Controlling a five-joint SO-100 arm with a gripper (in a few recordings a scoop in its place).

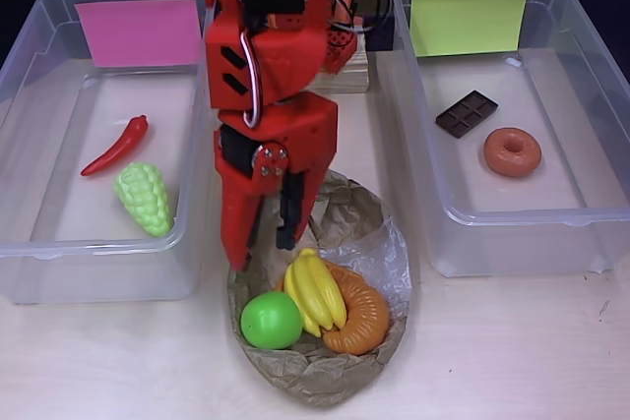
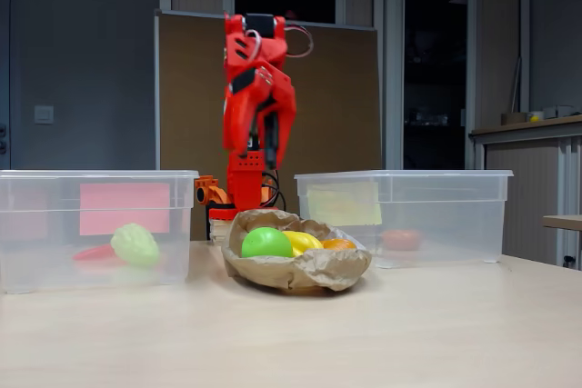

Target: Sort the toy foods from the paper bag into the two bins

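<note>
The brown paper bag [image 1: 317, 373] [image 2: 309, 272] lies at the front centre, holding yellow bananas [image 1: 315, 290] [image 2: 303, 242], a green apple [image 1: 271, 320] [image 2: 266, 243] and an orange croissant [image 1: 362, 317] [image 2: 338, 244]. My red gripper [image 1: 264, 243] [image 2: 259, 159] hangs open and empty well above the bag's back left rim. In the left bin [image 1: 30, 46] [image 2: 55, 215], which has a pink label, lie a red chili [image 1: 116, 145] [image 2: 89, 252] and green grapes [image 1: 145, 198] [image 2: 135, 244]. The right bin [image 1: 591, 56] [image 2: 455, 211], with a yellow-green label, holds a chocolate bar [image 1: 466, 113] and a brown donut [image 1: 512, 151] [image 2: 400, 239].
The arm's base [image 1: 340, 56] [image 2: 238, 197] stands between the two bins at the back. Bare wooden table [image 1: 512, 351] stretches in front of the bins and on both sides of the bag.
</note>
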